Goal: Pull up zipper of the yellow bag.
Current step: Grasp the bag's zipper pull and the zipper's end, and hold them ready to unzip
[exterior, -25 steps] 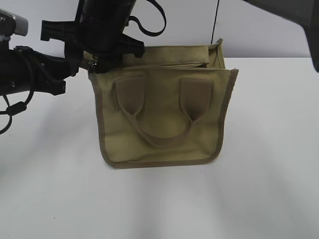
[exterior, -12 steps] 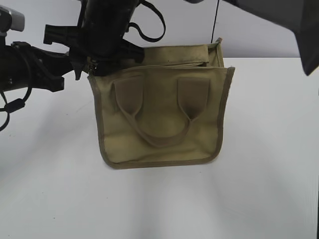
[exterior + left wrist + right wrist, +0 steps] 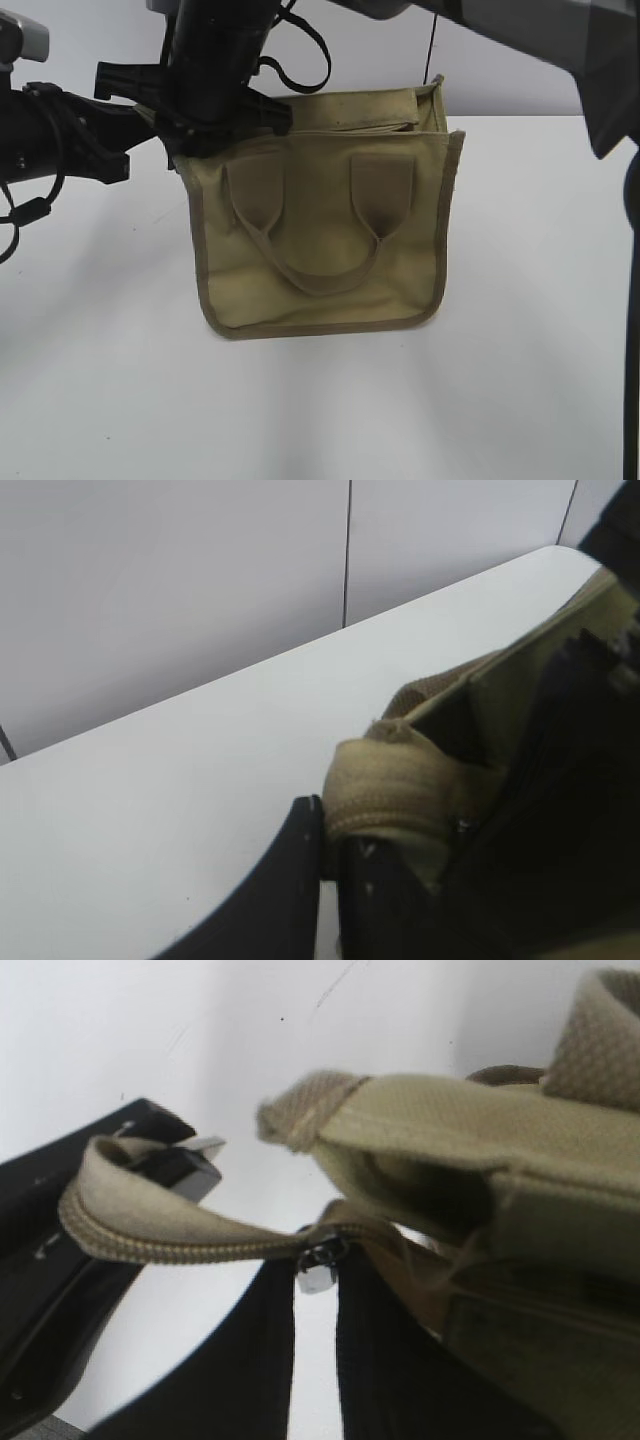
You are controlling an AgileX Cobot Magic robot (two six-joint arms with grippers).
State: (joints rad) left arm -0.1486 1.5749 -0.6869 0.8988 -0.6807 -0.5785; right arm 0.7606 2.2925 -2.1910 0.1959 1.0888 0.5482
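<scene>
The yellow bag [image 3: 320, 270] stands upright on the white table, its U-shaped handle [image 3: 325, 275] facing me. My left gripper [image 3: 163, 122] is shut on the bag's top left corner, a folded fabric end [image 3: 395, 780] between its jaws [image 3: 330, 832]. My right gripper [image 3: 215, 108] reaches across from the upper right to the same corner. In the right wrist view the zipper's closed tape [image 3: 190, 1245] runs left to the left gripper's jaw [image 3: 150, 1165]. Its small silver slider [image 3: 320, 1266] sits pinched between my right fingertips [image 3: 316, 1278]. In the exterior view the slider is hidden.
The white table [image 3: 520, 380] runs round the bag, with a grey wall behind. A black strap loop [image 3: 318, 50] hangs off the right arm above the bag. The right arm's grey link [image 3: 560, 40] crosses the upper right corner.
The right arm has moved slightly down, and now covers the silver slider at the bag's top left corner. The bag's top right corner has drawn slightly left.
</scene>
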